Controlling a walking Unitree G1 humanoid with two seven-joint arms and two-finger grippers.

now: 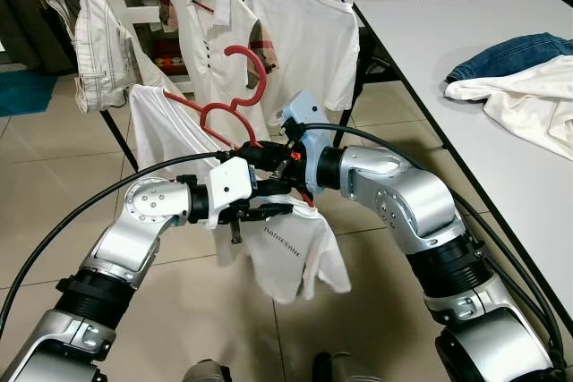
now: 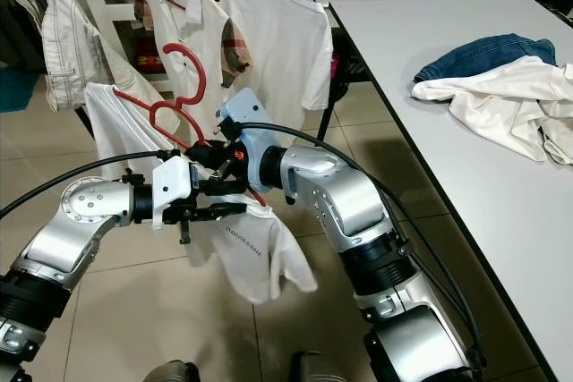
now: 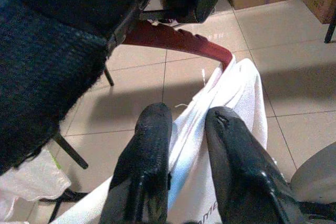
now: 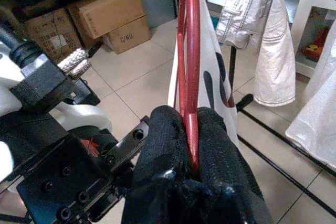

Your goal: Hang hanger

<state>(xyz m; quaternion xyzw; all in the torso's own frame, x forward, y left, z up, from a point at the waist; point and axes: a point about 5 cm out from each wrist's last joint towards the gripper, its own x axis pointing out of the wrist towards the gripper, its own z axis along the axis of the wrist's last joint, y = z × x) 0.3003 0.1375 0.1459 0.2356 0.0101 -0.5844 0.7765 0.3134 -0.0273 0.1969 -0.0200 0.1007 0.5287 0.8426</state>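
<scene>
Two grippers: both work on one load, close together in front of the robot's chest.
Right gripper [image 4: 191,145]: its black fingers are clamped on the red plastic hanger [image 1: 235,114], the red bar running straight out from between the jaws.
Left gripper [image 3: 181,145]: its fingers stand open around a fold of the white printed T-shirt [image 1: 291,257] draped on that hanger; the cloth passes between the jaws and hangs below them.
Hanger: held in the air, hook [image 1: 253,64] uppermost and free, not yet on any rail.
Rail: the black clothes rack [image 1: 116,136] lies beyond the jaws, already carrying a white buttoned shirt [image 1: 215,29] and a plain white T-shirt [image 1: 300,33].
Step in hand: judged to be letting go of the shirt with the left gripper while the right holds the hanger still.
Doing it well: keep the right grip firm, hold the hook's opening toward the rail, lift above it and lower on; the left should release the cloth and draw clear before the hanger goes to the rail, lest the shirt be pulled off.
</scene>
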